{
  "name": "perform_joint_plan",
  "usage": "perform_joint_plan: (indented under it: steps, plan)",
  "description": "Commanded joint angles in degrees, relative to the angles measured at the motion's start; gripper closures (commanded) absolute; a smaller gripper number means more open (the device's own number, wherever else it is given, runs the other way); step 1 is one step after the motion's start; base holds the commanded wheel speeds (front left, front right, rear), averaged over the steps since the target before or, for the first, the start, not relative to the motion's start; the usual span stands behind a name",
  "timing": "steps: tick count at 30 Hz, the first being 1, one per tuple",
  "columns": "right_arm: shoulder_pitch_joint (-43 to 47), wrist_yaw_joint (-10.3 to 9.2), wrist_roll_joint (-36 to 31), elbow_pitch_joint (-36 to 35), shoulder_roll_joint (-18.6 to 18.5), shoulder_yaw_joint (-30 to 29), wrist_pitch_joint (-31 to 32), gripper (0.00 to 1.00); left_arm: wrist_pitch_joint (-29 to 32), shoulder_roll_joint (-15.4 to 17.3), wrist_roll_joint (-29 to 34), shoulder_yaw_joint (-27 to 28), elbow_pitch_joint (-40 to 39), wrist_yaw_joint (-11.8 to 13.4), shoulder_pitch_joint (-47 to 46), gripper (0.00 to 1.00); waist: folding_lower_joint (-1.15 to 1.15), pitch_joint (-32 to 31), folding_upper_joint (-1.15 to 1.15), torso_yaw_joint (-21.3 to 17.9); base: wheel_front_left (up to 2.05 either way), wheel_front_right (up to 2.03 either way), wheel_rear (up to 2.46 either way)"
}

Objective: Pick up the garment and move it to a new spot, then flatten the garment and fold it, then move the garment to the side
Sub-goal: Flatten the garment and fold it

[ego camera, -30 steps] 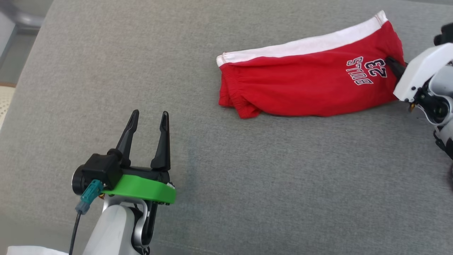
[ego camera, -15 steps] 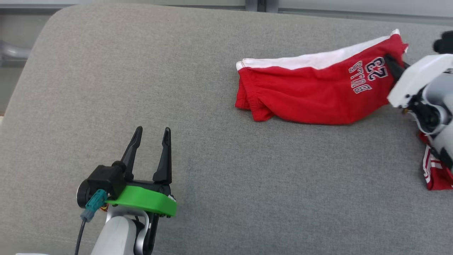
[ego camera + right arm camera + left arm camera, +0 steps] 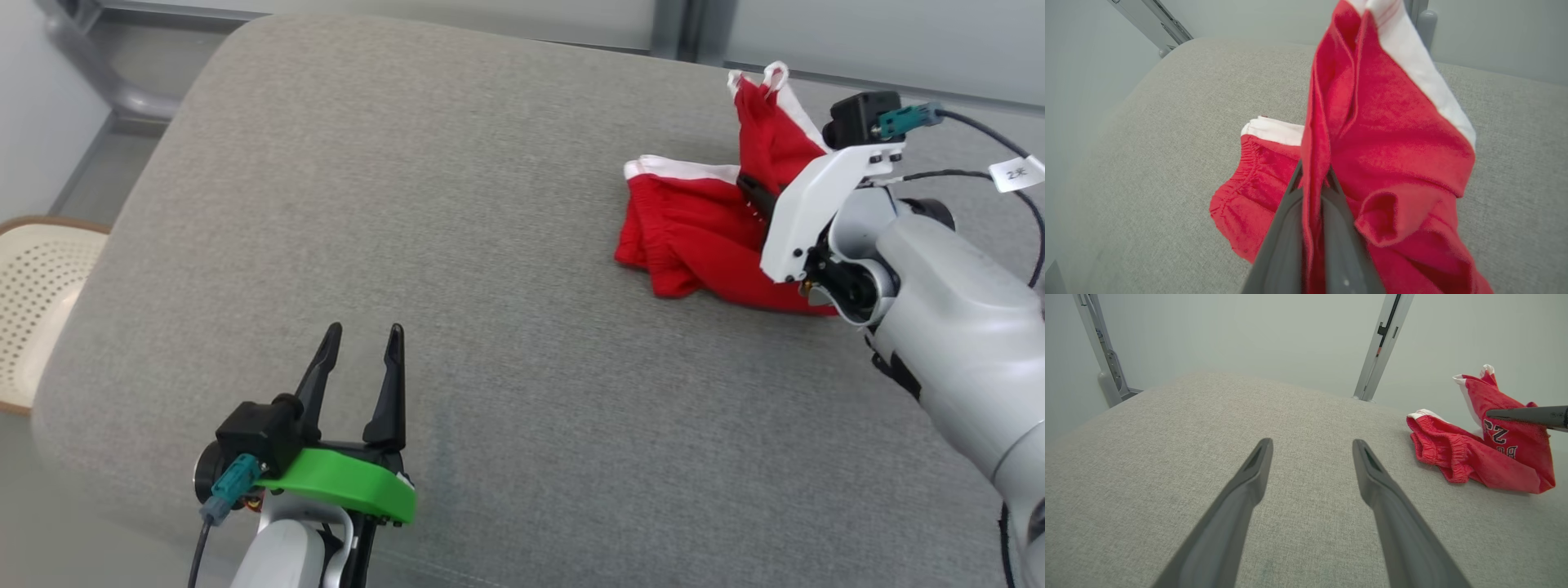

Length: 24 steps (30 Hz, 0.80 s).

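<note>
Right fingers (image 3: pixel 1284 245) clamp red garment (image 3: pixel 694 237); dark lettering (image 3: pixel 1498 435) partly hidden.

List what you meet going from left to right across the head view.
perforated cream basket → left gripper → red shorts → white cable tag

This looks like a robot test lab rather than a home: a grey fabric-padded worktop (image 3: pixel 490 204) stands before plain pale wall panels (image 3: pixel 1249 335) framed by bare metal struts (image 3: pixel 1382 347), with a cream perforated basket (image 3: pixel 41 302) beside it.
</note>
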Motion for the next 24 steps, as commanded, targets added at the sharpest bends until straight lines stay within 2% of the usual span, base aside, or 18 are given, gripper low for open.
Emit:
perform_joint_plan:
  steps: [1,8,9,10,11,12,17,21,24]
  plan:
    - [-0.2,0.0,0.3,1.1,0.9,0.2,0.3,1.0,-0.2,0.0,-0.5,-0.4,0.4,0.0,0.4,0.0,0.0,-0.4,0.0,2.6,0.0,0.0,0.0]
    - [-1.2,0.0,-0.6,6.4,4.8,2.1,1.9,1.0,-0.2,0.0,-1.6,-1.3,1.1,0.8,-0.3,0.0,0.0,-0.4,0.0,4.4,0.0,0.0,0.0]
    - [-1.3,0.0,-0.6,6.6,5.2,2.3,1.9,0.89,-0.2,0.0,-1.7,-1.3,1.1,0.9,-0.2,0.0,0.0,-0.4,0.0,4.4,0.0,0.0,0.0]
    - [-1.4,0.0,-0.6,6.8,5.6,2.5,1.6,0.58,-0.2,0.0,-1.8,-1.3,1.2,1.0,-0.2,0.0,0.0,-0.4,0.0,4.4,0.0,0.0,0.0]
    - [-1.4,0.0,-0.6,7.0,5.8,2.7,1.3,0.13,-0.2,0.0,-1.9,-1.2,1.3,1.0,-0.1,0.0,0.0,-0.5,0.0,4.2,0.0,0.0,0.0]
    - [-1.3,0.0,-0.8,7.3,6.0,3.0,1.1,0.0,-0.2,0.0,-1.9,-1.1,1.4,1.2,0.1,0.0,0.0,-0.7,0.0,4.0,0.0,0.0,0.0]
    - [-0.7,0.0,-1.0,5.8,6.9,4.5,-0.5,0.0,-0.2,0.0,-1.7,-0.8,1.8,1.1,0.5,0.0,0.0,-1.4,0.0,2.1,0.0,0.0,0.0]
    - [-0.4,0.0,-0.4,1.5,5.2,4.7,-4.8,0.0,-0.2,0.0,-1.2,-0.2,1.9,1.1,1.1,0.0,0.0,-2.1,0.0,0.2,0.0,0.0,0.0]
    - [-0.1,0.0,0.0,-1.9,2.2,4.2,-9.0,0.0,-0.2,0.0,-0.9,0.4,1.8,1.1,1.6,0.0,0.0,-2.7,0.0,-1.2,0.0,0.0,0.0]
